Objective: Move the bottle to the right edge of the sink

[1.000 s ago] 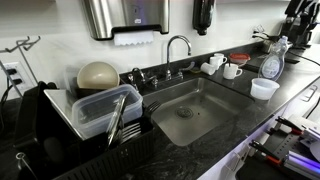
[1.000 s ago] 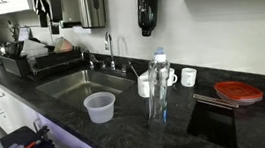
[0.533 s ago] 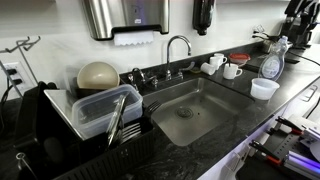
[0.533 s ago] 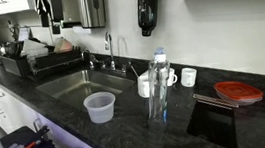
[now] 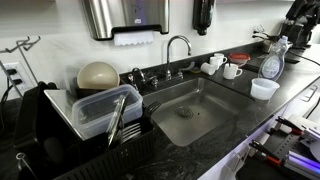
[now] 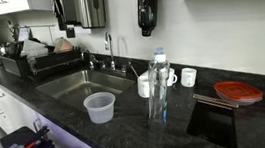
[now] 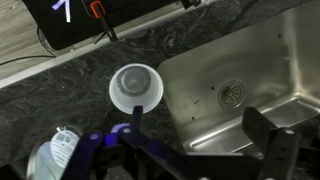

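Observation:
The clear bluish bottle stands upright on the black counter beside the sink; it also shows in the other exterior view, where the sink lies behind it. In the wrist view the bottle's cap and label sit at the bottom left, and the steel sink with its drain is on the right. My gripper is open and empty, high above the counter between the tub and the sink, apart from the bottle. The arm shows at the top of both exterior views.
A short translucent tub stands near the bottle. White mugs stand behind it, by the faucet. A black dish rack with a container fills the sink's other side. A red lid lies past the bottle.
The arm has shifted a little sideways at the top of both exterior views. The bottle, tub and mugs have not moved.

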### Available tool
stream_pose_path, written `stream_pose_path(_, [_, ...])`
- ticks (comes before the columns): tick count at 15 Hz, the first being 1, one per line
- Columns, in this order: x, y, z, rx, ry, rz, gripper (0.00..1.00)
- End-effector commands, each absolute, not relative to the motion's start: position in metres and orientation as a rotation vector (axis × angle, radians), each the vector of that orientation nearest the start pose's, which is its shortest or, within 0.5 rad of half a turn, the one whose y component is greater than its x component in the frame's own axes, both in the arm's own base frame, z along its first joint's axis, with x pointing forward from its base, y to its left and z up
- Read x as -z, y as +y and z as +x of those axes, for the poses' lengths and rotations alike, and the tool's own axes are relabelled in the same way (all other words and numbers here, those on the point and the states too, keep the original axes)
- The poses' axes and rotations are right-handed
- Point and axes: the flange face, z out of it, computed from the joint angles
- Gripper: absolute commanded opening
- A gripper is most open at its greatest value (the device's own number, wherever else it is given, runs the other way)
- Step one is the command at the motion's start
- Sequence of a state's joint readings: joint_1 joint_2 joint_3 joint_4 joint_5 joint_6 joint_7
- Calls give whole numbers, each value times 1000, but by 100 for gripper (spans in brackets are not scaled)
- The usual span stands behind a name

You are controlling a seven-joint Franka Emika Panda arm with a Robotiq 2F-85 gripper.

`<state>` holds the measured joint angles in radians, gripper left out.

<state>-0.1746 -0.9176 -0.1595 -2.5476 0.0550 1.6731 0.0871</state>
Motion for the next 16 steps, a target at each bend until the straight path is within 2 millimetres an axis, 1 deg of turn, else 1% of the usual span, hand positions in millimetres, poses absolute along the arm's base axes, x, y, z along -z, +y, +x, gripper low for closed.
stream_pose_path(1, [-538, -137, 258, 144, 806, -2879, 100])
stream_pose_path(2, [-536, -151, 252, 177, 888, -2864, 100])
stream_pose_path(3, [-540, -139, 255, 129, 764, -2883, 100])
stream_pose_path(4, [-539, -146, 252, 136, 788, -2875, 100])
stream_pose_path(7, [-540, -140, 254, 136, 765, -2886, 100])
stream_pose_path(13, [-540, -140, 254, 136, 764, -2887, 100])
stream_pose_path(14, [-538, -144, 256, 128, 788, -2878, 100])
stream_pose_path(16, [-534, -161, 258, 140, 893, -2847, 100])
